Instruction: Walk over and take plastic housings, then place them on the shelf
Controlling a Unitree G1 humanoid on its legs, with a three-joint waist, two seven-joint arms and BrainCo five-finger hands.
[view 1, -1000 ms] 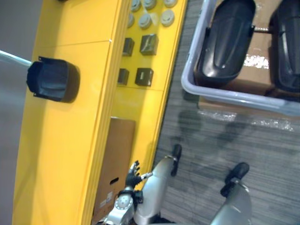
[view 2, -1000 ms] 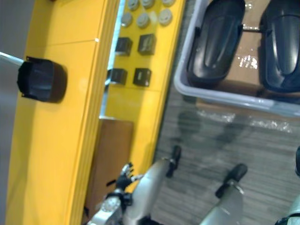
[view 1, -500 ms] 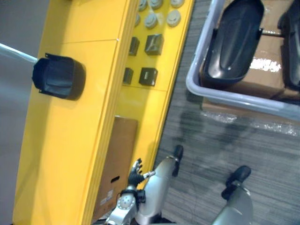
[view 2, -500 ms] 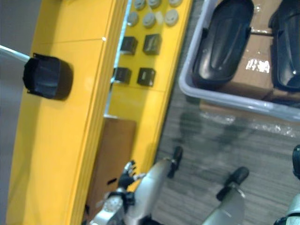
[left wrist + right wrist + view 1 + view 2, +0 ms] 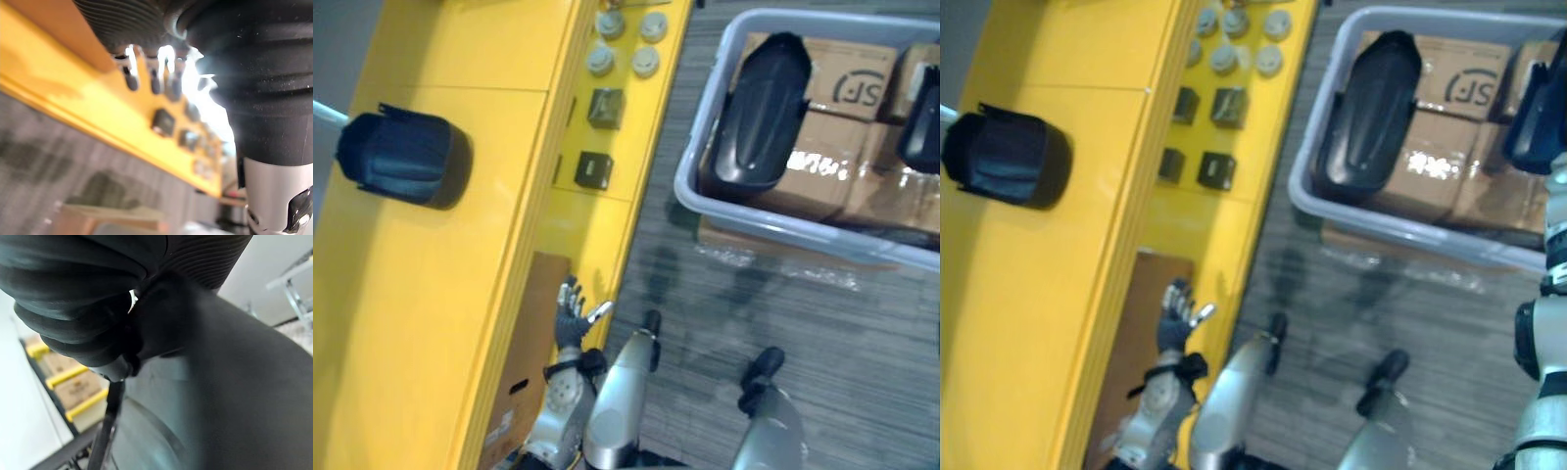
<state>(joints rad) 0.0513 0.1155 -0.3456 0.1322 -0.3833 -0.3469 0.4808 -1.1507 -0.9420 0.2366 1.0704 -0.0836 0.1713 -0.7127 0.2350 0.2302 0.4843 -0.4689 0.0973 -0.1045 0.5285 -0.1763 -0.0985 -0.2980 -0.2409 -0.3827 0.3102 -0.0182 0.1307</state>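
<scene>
Taking step: one long black plastic housing lies in the grey plastic tub (image 5: 783, 225) by the yellow shelf (image 5: 440, 294). The left hand (image 5: 570, 315) is spread flat, holding nothing. The right hand (image 5: 205, 254) holds another housing. Next, reach in and grab one

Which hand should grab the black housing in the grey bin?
Probably left. The right hand already holds a black housing; the left hand sits open by the yellow shelf.

Head eyes looking down from high, side by side, sharing the yellow shelf (image 5: 440, 294) and grey bin (image 5: 832, 15) (almost one picture), wrist cameras close behind left hand (image 5: 131, 73) and right hand (image 5: 205, 254).
</scene>
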